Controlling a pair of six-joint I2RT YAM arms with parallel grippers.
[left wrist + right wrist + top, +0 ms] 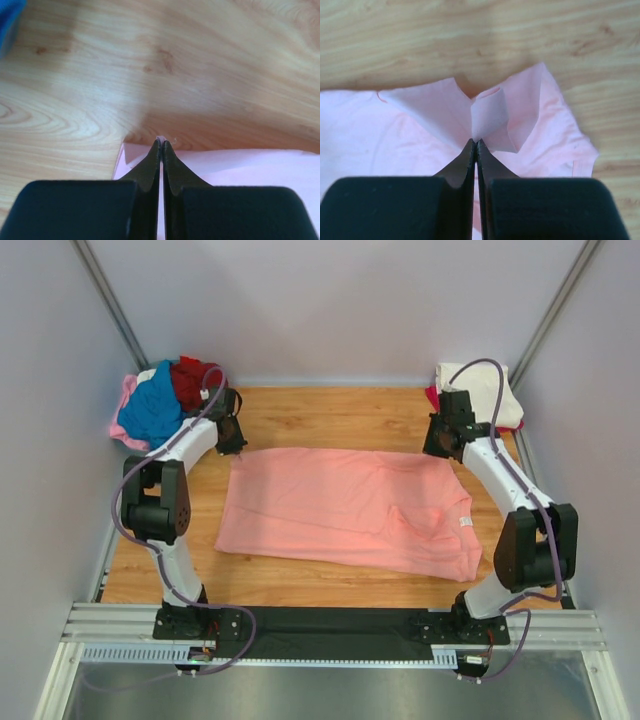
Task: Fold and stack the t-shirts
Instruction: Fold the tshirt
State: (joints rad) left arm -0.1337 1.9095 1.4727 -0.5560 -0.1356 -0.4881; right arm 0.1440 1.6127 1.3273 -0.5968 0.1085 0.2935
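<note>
Salmon-pink t-shirt (350,505) lies spread across the middle of the wooden counter (310,410). The left claw (233,447) pinches its upper-left corner, fingertips closed tight on the cloth; the right claw (436,447) is clamped on a raised fold at its upper-right edge. A heap of t-shirts (160,405), blue, dark red and pale pink, sits at upper left; a cream t-shirt (482,385) at upper right.

Blue shirt (7,25) cut off at L wrist view's corner, blurry; cream shirt (510,400) partly behind R arm (500,475).
</note>
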